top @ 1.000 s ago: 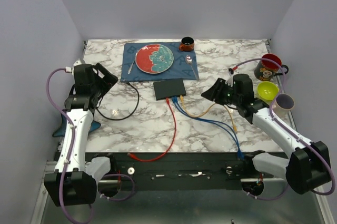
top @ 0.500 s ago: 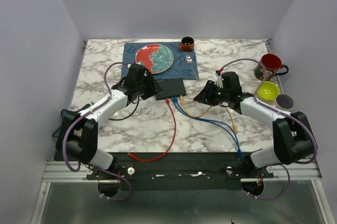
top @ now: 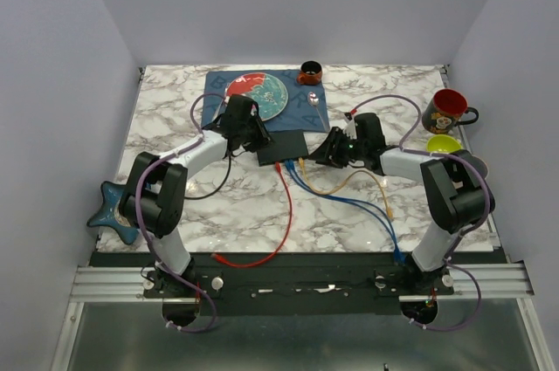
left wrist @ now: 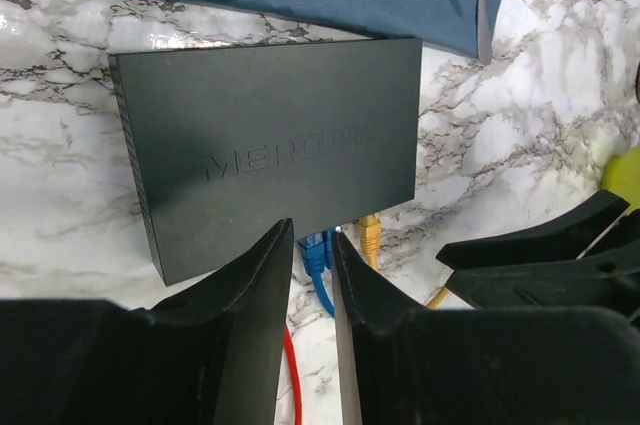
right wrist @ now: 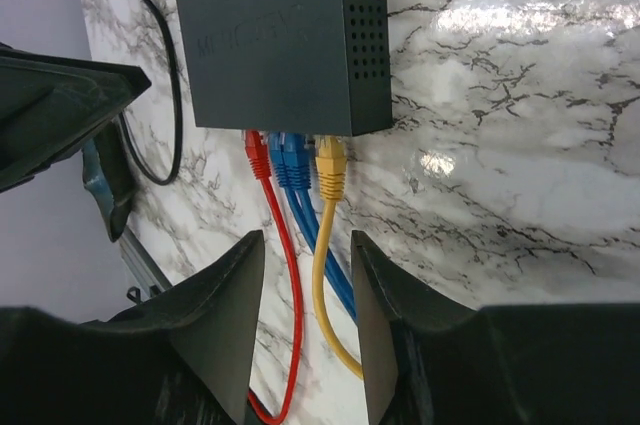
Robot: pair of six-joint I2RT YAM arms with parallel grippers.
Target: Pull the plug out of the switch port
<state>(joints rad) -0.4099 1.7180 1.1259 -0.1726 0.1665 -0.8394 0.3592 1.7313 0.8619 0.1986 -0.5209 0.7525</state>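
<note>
The switch (top: 281,146) is a flat black box on the marble, also seen as the switch (left wrist: 270,145) and the switch (right wrist: 280,35). Its near edge holds a red plug (right wrist: 255,155), two blue plugs (right wrist: 290,160) and a yellow plug (right wrist: 330,167). My left gripper (left wrist: 312,235) hovers over the switch's left part. Its jaws stand a narrow gap apart, with the blue plugs (left wrist: 316,250) showing just past the tips and nothing pinched. My right gripper (right wrist: 305,245) is open above the cables, a little short of the plugs. The yellow cable (right wrist: 322,275) runs between its fingers.
A blue placemat (top: 306,109) with a red and teal plate (top: 258,96) lies right behind the switch. A small brown cup (top: 310,72) stands at the back. A red mug (top: 447,111) and a yellow-green bowl (top: 444,144) are at the right. A black cable (top: 214,183) loops at the left.
Both arms have swung in from the table's sides to the switch. The left jaws have narrowed from wide open to a slim gap. The right jaws kept their width.
</note>
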